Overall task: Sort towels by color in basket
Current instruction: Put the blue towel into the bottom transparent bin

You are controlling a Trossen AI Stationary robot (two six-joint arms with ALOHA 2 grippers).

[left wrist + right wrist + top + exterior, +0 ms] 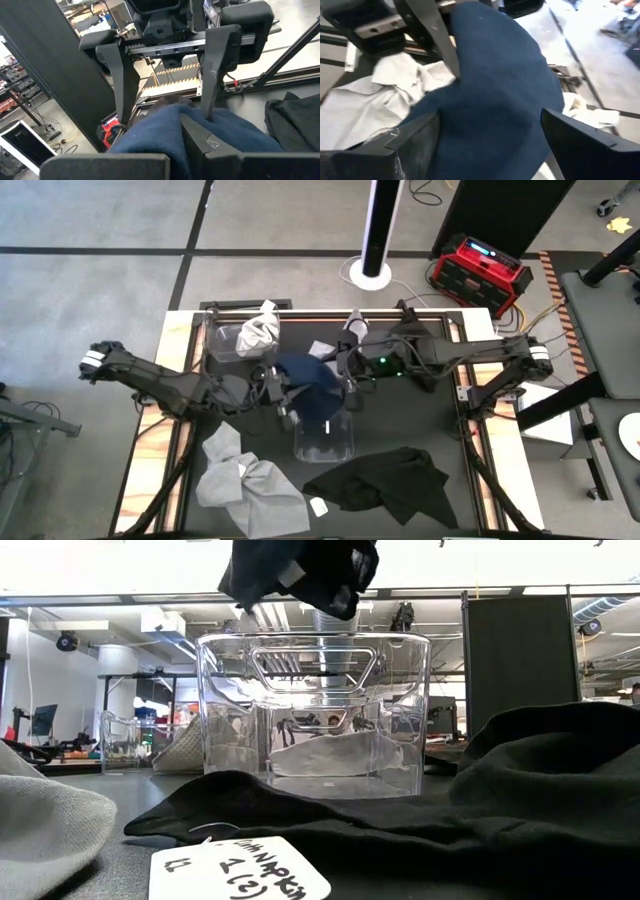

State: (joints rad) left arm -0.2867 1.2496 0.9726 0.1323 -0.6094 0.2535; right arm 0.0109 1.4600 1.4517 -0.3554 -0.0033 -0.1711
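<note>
Navy towel (308, 377) is up in the air above the clear basket (324, 437) at the middle of the bench (455, 515), held by the left arm alone. Left gripper (284, 402) is clamped on the towel's edge just left of the basket, and the left wrist view shows blue cloth bunched between its fingers (200, 140). Right gripper (349, 387) is open around the towel, just behind the basket; the right wrist view has its fingers (417, 137) spread wide around a broad fold of blue. A black towel (385, 483) lies crumpled in front of the basket, towards the right. Grey towels (245, 485) sit heaped to the basket's front left. A second clear basket (232, 340), back left, has a light towel (262, 328) draped over it.
</note>
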